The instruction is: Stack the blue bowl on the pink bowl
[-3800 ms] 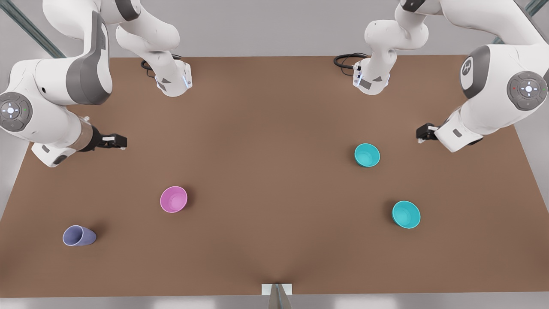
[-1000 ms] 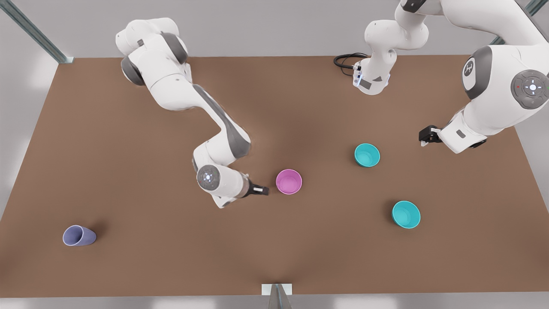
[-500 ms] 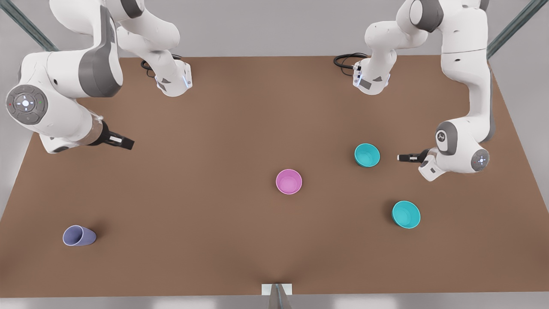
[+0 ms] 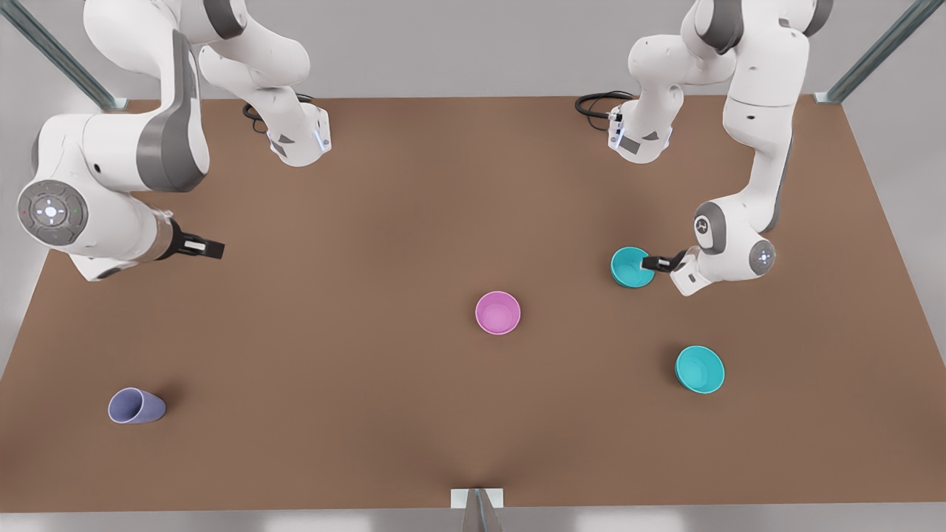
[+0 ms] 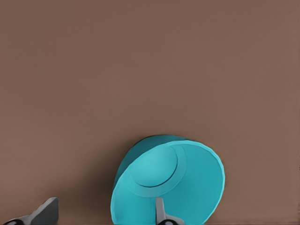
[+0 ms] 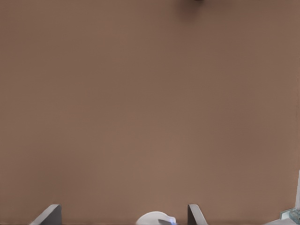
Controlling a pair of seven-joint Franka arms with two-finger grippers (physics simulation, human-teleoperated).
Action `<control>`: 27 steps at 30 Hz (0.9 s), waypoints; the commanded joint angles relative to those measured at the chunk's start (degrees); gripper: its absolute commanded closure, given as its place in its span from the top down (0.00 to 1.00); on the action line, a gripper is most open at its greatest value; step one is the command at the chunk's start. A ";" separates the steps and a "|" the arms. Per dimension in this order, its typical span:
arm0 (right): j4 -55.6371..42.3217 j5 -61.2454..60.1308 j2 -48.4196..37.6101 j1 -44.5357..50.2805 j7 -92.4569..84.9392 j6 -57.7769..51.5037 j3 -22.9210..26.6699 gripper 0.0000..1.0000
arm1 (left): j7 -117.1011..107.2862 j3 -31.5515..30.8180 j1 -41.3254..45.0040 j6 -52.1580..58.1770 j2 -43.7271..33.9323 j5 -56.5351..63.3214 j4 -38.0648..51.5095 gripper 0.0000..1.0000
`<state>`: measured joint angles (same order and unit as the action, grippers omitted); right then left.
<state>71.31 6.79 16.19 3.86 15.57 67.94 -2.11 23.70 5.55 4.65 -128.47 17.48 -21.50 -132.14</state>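
On a brown worktop (image 4: pixel 414 414), the left gripper (image 4: pixel 653 262) reaches the blue bowl (image 4: pixel 632 267) on the front view's right, its fingers (image 5: pixel 160 212) spread apart and straddling the rim: one finger stands inside the bowl, the other outside on the bare worktop. The fingers are released, not yet closed on the wall between them. The bowl sits upright on the worktop, on the far right of the scene. The pink bowl (image 4: pixel 498 312) stands alone near the middle of the worktop, well apart from the blue bowl and nearer the camera. A second teal bowl (image 4: pixel 699 369) rests on the near right, apart from both. A lavender-blue cup (image 4: pixel 136 406) stands upright at the near left. The right gripper (image 4: pixel 210 249) hangs over bare worktop on the front view's left, far from every bowl, its fingers (image 6: pixel 48 215) spread wide and holding nothing while that arm waits.
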 commanded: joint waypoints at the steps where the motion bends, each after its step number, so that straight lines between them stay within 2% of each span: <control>1: 0.06 0.15 0.07 0.01 -6.61 -0.36 0.00 1.00 | 7.50 -0.01 0.45 -1.34 0.01 -0.65 -0.14 1.00; 3: -0.03 0.15 0.25 0.10 -6.61 -0.36 0.00 1.00 | 7.50 -0.72 1.06 -1.16 0.01 -0.73 -0.14 1.00; 5: -0.03 0.15 0.60 0.10 -6.61 -0.36 0.00 1.00 | 7.50 -0.81 1.06 -1.25 0.71 -1.52 -0.14 0.66; 6: -0.12 0.24 0.86 0.01 -7.66 -0.36 0.00 1.00 | 7.50 -0.81 1.06 -1.52 0.89 -1.52 -0.05 0.63; 9: -0.12 0.24 1.13 0.01 -7.84 -0.36 0.00 1.00 | 7.59 -0.89 1.06 -1.78 1.95 -1.52 0.12 0.63; 14: -0.12 0.24 1.30 0.01 -8.54 -0.36 0.00 1.00 | 7.24 -0.89 1.06 -0.99 1.86 -1.96 0.48 0.21; 18: -0.03 0.24 1.39 0.01 -8.63 -0.79 0.00 1.00 | 0.57 -0.81 1.06 4.28 1.07 -1.96 3.99 0.21; 20: -0.12 0.24 1.65 0.01 -8.98 -1.06 0.00 1.00 | -9.09 -1.25 2.29 11.40 0.10 -1.96 10.14 0.21; 21: -0.12 0.24 1.65 0.01 -8.98 -1.06 0.00 1.00 | -19.46 -3.61 4.67 13.16 0.54 -1.88 14.71 0.21; 22: -0.12 0.24 1.65 0.01 -8.98 -1.06 0.00 1.00 | -29.56 -6.34 7.47 14.91 2.64 -1.79 20.41 0.21; 24: -0.12 0.24 1.74 0.01 -9.07 -1.06 0.00 1.00 | -46.10 -6.34 13.72 21.86 10.73 -1.26 36.06 0.21; 27: -0.38 0.32 2.00 -0.25 -10.12 -1.06 0.00 1.00 | -58.50 -6.43 20.05 22.48 19.25 -1.70 48.10 0.21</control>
<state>70.97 7.07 18.24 3.70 8.76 67.05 -2.11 9.91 -0.87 23.27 -112.95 35.02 -22.79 -86.67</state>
